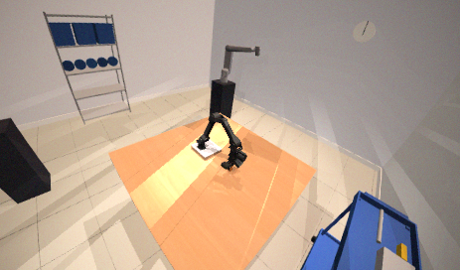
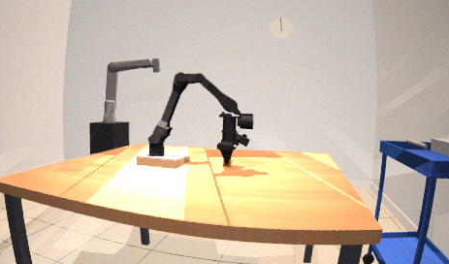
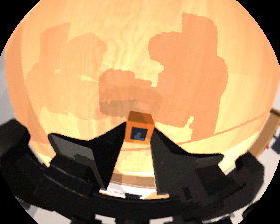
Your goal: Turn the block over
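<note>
And the claw [image 1: 230, 167] [image 2: 227, 162] [image 3: 139, 125] has the orange block [image 2: 228, 164] [image 3: 140, 127] pinched between its tips! Small, probably light and stiff, not fragile; opposite side faces look the right hold, though smooth ones could slip in the turn. Look at it: boxy, orange, a dark square on the face toward the wrist view. It sits low over the surface [image 1: 209, 208] [image 2: 262, 194] [image 3: 136, 60], right of the arm's white base [image 1: 207, 153] [image 2: 162, 160], contact below unclear!

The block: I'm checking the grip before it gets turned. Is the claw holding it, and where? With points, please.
Yes, the claw [image 1: 230, 167] [image 2: 227, 163] [image 3: 139, 125] grips the orange block [image 3: 147, 120] by two opposite sides, marked face left uncovered.
</note>
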{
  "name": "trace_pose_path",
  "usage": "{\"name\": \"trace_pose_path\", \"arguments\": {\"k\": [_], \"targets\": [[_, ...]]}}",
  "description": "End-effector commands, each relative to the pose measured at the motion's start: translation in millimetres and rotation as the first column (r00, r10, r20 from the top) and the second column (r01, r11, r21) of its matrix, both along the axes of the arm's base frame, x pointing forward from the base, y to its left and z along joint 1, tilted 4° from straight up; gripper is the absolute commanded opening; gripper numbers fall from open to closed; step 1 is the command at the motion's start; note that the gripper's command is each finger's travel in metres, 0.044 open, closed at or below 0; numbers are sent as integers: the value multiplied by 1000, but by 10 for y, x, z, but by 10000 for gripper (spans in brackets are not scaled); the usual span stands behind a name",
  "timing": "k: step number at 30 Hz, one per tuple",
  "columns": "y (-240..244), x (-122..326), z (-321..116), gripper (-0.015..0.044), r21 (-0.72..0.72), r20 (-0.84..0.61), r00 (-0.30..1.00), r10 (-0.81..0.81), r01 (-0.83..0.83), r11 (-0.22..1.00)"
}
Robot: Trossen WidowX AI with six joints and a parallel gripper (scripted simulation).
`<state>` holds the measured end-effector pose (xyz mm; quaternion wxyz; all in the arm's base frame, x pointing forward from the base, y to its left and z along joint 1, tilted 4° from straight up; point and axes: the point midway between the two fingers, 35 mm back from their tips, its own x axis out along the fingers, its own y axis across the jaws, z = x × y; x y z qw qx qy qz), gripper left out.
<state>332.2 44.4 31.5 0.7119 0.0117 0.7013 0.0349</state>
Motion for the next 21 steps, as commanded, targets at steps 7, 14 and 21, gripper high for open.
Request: {"name": "trace_pose_path", "arguments": {"k": [7,14,21], "targets": [[-14,34,203,0,-1,29,1000,-4,4,1000],[-10,49,156,0,0,131,991,-9,9,1000],[-7,54,120,0,3,242,970,-15,15,1000]]}}
